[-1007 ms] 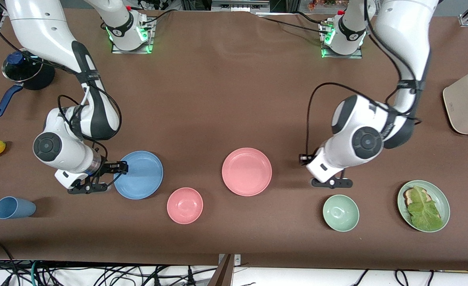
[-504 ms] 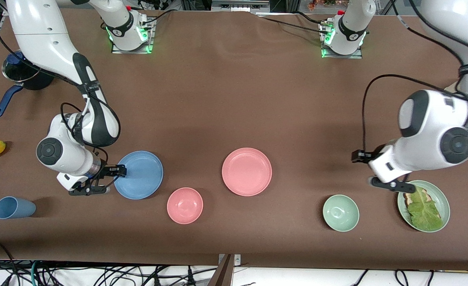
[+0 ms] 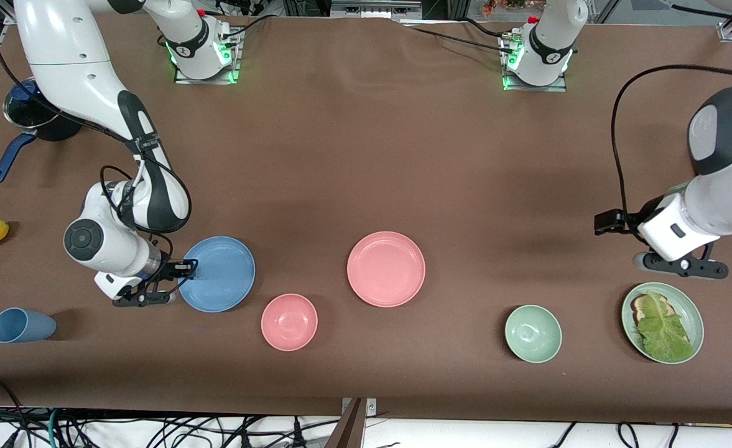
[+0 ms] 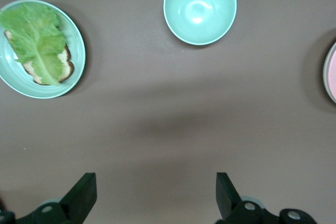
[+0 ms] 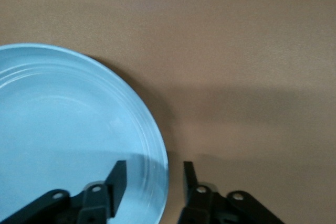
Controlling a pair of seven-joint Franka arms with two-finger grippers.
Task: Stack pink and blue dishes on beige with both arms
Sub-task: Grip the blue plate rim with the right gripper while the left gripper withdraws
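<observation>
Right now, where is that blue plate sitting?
In the front view the blue plate lies flat on the table toward the right arm's end, beside the pink bowl, with the right claw straddling its rim.

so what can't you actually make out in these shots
- beige plate: shows in no view; the front view cannot tell whether it lies under the pink plate.
- pink plate, left wrist view: mostly cut off by the picture's edge.
- dark pot, front view: partly hidden by the right arm.
</observation>
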